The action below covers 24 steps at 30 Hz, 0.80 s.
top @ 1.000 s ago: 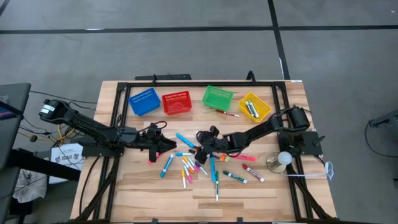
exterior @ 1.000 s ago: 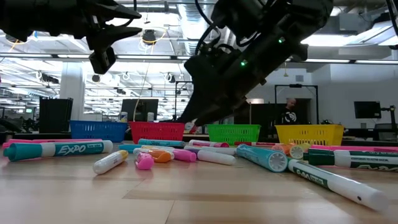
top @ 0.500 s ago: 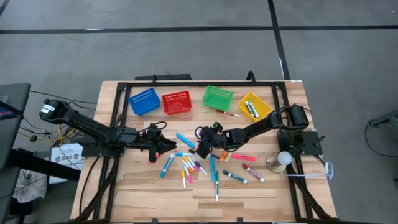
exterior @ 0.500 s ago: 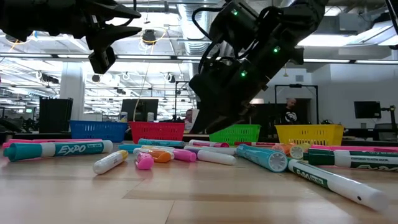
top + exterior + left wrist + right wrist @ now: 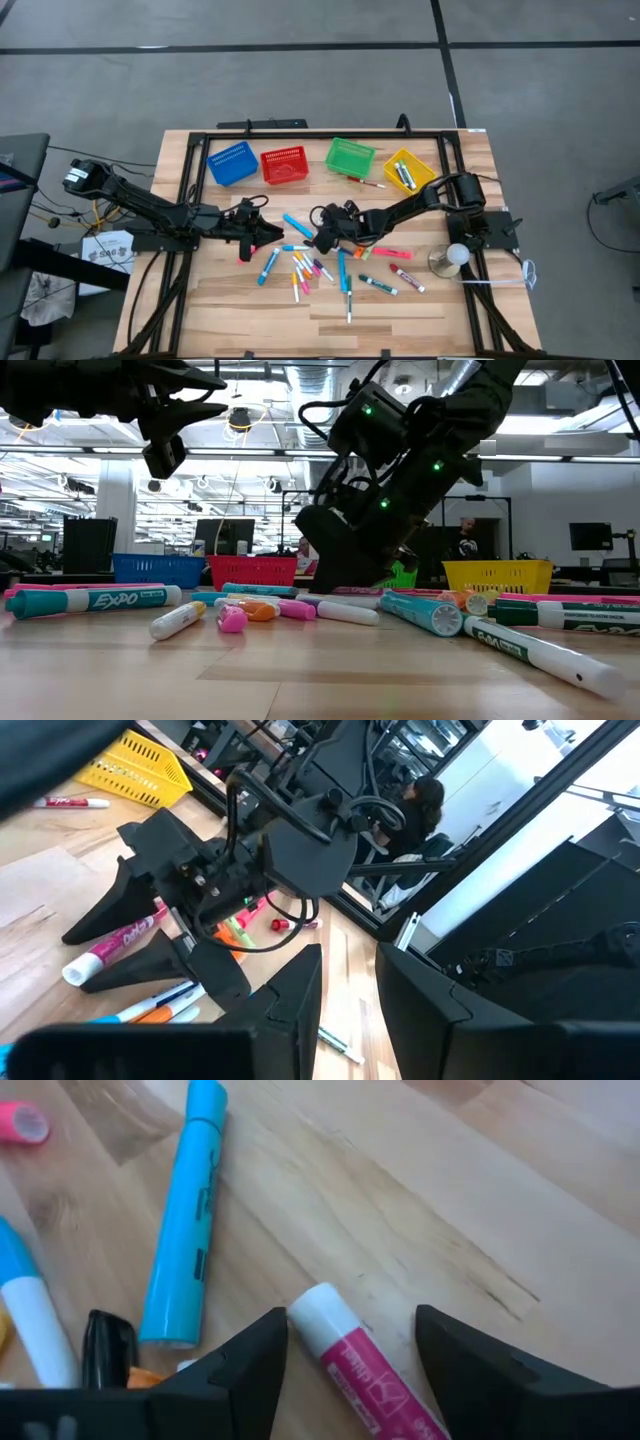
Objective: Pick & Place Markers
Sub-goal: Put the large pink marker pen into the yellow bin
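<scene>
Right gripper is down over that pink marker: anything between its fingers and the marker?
Nothing visible. In the right wrist view the pink marker lies on bare wood in the gap of the open right gripper. The blue marker lies clear, outside one finger.

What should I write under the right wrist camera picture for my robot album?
The right pincer stands open on either side of a pink and white marker lying on the wooden table.

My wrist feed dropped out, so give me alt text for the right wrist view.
The right gripper sits low over the wooden table, fingers open around the white end of a pink marker lying between them. A light blue marker lies beside it, with other marker ends at the edge.
</scene>
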Available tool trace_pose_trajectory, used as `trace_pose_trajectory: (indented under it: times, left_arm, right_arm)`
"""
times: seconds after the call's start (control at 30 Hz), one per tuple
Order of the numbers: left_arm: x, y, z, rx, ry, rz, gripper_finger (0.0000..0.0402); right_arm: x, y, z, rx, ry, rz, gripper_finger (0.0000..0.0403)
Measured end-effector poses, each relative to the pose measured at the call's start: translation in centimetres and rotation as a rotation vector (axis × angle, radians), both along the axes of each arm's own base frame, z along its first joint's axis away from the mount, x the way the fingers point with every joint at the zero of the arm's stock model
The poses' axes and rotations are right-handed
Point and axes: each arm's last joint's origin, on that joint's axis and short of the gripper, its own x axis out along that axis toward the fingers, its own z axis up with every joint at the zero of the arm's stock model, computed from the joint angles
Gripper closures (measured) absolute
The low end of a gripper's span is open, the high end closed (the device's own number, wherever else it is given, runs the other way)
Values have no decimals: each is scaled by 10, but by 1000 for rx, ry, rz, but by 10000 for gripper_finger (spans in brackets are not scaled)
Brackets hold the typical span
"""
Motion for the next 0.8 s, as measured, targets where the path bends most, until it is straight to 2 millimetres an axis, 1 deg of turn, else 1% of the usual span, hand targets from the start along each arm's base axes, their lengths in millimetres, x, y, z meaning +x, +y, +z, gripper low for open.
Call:
trace_pose_trajectory:
  times: [0.17,0.3,0.43,0.5,0.63,0.8]
  left_arm:
    - [0,0,0,0,0,0,305]
    - [0,0,0,10,-1,0,305]
    - [0,0,0,12,-1,0,305]
    - [0,0,0,12,-1,0,305]
    - [0,0,0,12,-1,0,305]
    - [0,0,0,12,-1,0,305]
  right_arm:
    - [-1,-1,9,7,-19,0,225]
    - [-1,-5,11,19,-26,-5,269]
    - [-2,-5,11,28,-18,0,314]
    - [-2,-5,11,29,-16,2,331]
    - [-2,-5,11,42,-15,9,339]
    - [-2,-5,13,47,-18,13,319]
